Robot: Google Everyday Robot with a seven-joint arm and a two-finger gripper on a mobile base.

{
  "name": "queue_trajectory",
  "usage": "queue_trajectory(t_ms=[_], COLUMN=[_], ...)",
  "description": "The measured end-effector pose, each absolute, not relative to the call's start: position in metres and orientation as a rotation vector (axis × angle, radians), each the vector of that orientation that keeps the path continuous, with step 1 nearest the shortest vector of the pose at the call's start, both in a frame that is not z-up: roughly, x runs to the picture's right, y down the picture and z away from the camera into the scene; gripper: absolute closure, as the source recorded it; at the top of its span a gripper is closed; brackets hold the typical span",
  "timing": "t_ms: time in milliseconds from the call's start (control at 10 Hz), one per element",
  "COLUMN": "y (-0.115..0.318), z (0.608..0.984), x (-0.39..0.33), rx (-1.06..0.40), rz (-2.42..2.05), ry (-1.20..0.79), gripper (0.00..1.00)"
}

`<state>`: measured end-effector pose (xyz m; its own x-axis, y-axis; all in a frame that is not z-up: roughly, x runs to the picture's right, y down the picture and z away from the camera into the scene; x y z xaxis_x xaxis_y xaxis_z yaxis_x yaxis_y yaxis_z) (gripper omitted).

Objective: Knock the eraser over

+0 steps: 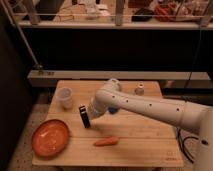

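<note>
Small black eraser (84, 116) upright on wooden counter (140, 145), between orange plate (50, 138) and white arm's gripper (93, 113) right beside it, finger state impossible to tell; seemingly light, stiff and top-heavy, best pushed near its upper end.

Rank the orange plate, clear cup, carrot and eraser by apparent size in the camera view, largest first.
1. orange plate
2. clear cup
3. carrot and eraser: similar length, too close to rank.
The gripper sits right beside the eraser, partly crowding its outline.
</note>
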<state>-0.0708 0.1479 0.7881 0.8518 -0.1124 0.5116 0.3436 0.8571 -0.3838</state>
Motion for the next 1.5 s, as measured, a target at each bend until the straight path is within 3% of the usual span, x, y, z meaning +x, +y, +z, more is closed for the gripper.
queue_trajectory(t_ms=[1500], y=[0.117], z=[0.811], x=[-0.077], rx=[-0.487], rz=[-0.148], ry=[-0.545], gripper=[0.99])
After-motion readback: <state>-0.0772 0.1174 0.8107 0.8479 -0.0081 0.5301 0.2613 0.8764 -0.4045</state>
